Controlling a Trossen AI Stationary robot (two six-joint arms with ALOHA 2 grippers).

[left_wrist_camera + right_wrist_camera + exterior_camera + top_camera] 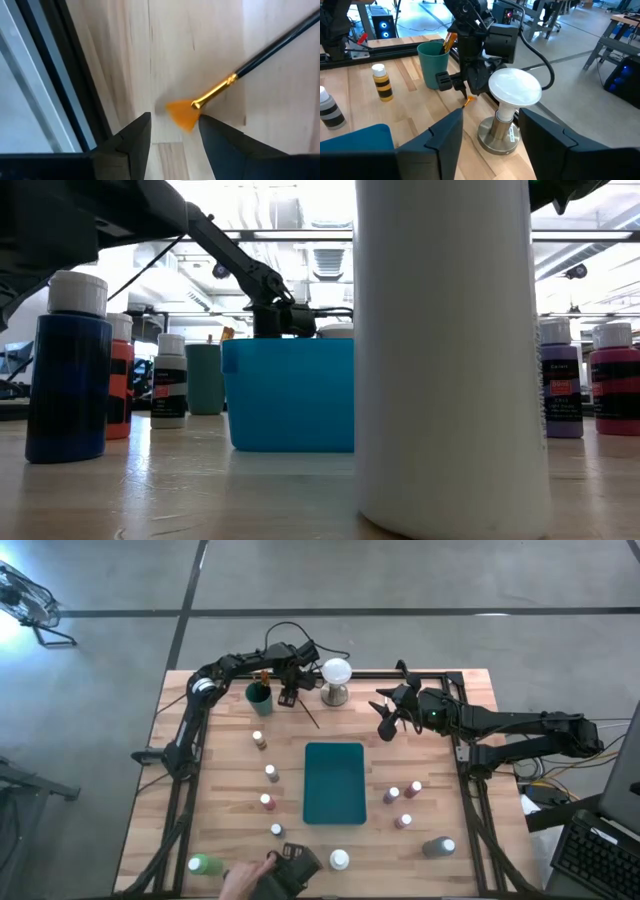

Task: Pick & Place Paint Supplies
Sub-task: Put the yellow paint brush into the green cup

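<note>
At twelve o'clock on the worktop, the left gripper hung jaws apart over a brush, probably needing to close next; right gripper, jaws apart, waited.

A thin dark-handled brush lies flat on the tabletop at the far side, its brass ferrule and orange fan bristles pointing toward the green cup. Left of the teal tray, small white-capped bottles stand upright in a line: a yellow one, a grey one, a red one. A green bottle stands at the near left. Right of the tray stand purple and red bottles, with a larger grey one nearer.
</note>
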